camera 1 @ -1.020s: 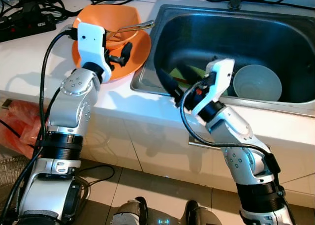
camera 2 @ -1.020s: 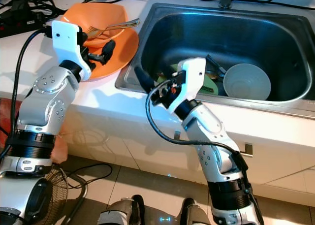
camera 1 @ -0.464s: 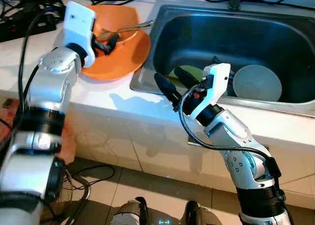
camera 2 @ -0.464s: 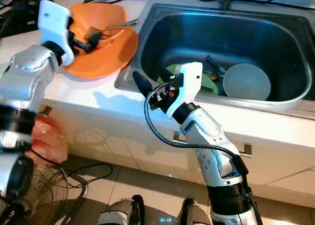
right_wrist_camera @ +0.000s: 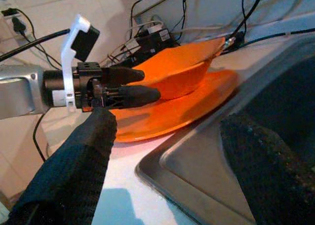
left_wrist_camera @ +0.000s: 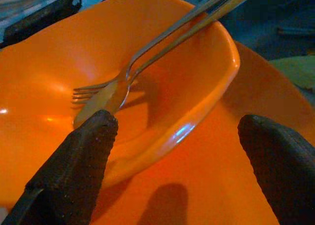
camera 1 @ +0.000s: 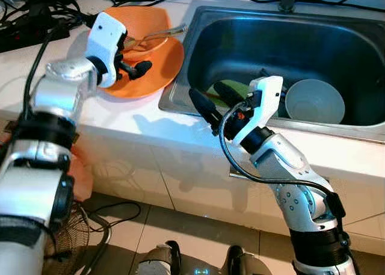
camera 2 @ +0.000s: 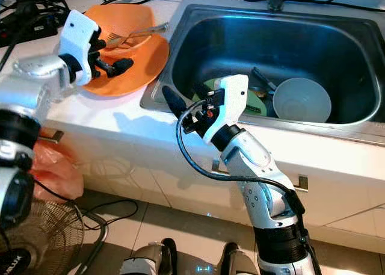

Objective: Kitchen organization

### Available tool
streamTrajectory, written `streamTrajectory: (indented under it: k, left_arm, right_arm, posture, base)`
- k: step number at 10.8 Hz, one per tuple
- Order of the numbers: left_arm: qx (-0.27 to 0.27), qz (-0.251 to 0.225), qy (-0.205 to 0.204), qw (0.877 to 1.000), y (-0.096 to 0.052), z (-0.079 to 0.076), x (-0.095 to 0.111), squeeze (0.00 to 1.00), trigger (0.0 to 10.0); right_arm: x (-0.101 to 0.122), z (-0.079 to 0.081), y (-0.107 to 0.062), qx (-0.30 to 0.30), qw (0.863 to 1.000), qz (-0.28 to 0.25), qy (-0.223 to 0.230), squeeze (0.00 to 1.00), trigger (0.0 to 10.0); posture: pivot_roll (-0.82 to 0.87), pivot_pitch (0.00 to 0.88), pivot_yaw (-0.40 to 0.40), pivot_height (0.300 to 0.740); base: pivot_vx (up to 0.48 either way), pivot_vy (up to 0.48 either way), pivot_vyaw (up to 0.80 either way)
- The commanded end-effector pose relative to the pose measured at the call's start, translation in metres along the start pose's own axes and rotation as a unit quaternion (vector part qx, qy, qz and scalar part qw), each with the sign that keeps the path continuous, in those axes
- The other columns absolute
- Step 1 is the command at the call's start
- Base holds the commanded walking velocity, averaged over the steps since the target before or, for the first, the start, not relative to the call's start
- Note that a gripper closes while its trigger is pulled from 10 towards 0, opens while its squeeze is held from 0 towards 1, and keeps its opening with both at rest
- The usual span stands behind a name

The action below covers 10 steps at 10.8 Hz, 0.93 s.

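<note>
Two pieces of orange tableware sat stacked on the white counter (camera 1: 150, 121) just left of the sink (camera 1: 192, 28): an orange bowl (left_wrist_camera: 59, 72) resting on an orange plate (camera 1: 162, 70), with a fork (left_wrist_camera: 106, 84) and a spoon (left_wrist_camera: 98, 104) lying together in the bowl, their handles propped over its rim toward the sink, most likely gathered there so everything could be carried as one load. The left gripper (camera 1: 135, 69) hung over the plate's near side with its fingers spread apart and empty, one finger (left_wrist_camera: 74, 161) by the bowl's wall and the other over the plate's flat, which suggested it was lining up to take hold of the stack or its rim. The right gripper (camera 1: 213, 100) stood over the sink's near left corner, its fingers also parted and holding nothing, apparently waiting or ready to help. Inside the sink lay a pale bowl (camera 1: 314, 100) beside something green (camera 2: 212, 85) and dark utensils, too dim to identify, presumably awaiting sorting.
</note>
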<state>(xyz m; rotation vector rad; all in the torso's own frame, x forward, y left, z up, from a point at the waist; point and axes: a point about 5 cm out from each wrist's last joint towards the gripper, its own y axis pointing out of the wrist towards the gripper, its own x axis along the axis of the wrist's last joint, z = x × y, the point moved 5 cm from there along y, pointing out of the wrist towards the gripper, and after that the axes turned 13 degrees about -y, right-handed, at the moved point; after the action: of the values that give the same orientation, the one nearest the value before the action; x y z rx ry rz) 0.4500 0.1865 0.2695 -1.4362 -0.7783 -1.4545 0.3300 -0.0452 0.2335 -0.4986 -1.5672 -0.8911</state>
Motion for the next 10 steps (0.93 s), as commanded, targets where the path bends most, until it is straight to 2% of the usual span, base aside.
streamTrajectory:
  k: [1, 3, 5, 8, 10]
  left_arm:
    - [0.006, 0.009, 0.011, 1.000, -0.003, 0.008, 0.001, 0.00, 10.0]
    - [0.005, 0.020, 0.015, 1.000, -0.005, 0.016, 0.004, 0.00, 10.0]
    - [-0.015, 0.043, 0.038, 0.998, -0.009, 0.019, 0.008, 0.00, 10.0]
    - [-0.067, 0.087, 0.058, 0.992, -0.012, 0.013, 0.001, 0.00, 10.0]
    - [-0.095, 0.106, 0.070, 0.987, -0.017, 0.011, 0.003, 0.00, 10.0]
  right_arm:
    - [0.003, 0.003, -0.001, 0.004, 1.000, -0.002, 0.002, 0.00, 10.0]
    - [0.002, 0.003, 0.000, 0.004, 1.000, -0.001, 0.003, 0.00, 10.0]
    - [0.003, 0.003, -0.001, 0.014, 1.000, 0.002, 0.001, 0.00, 10.0]
    - [0.001, 0.000, -0.003, 0.014, 1.000, 0.010, -0.005, 0.00, 10.0]
    - [0.001, 0.000, -0.003, 0.015, 1.000, 0.011, -0.006, 0.00, 10.0]
  posture:
    - [0.12, 0.187, 0.100, 0.740]
    - [0.12, 0.189, 0.098, 0.740]
    - [0.12, 0.190, 0.098, 0.740]
    - [0.13, 0.189, 0.097, 0.740]
    - [0.13, 0.187, 0.099, 0.740]
  base:
    - [0.000, 0.000, 0.00]
    - [0.000, 0.000, 0.00]
    - [0.000, 0.000, 0.00]
    - [0.000, 0.000, 0.00]
    - [0.000, 0.000, 0.00]
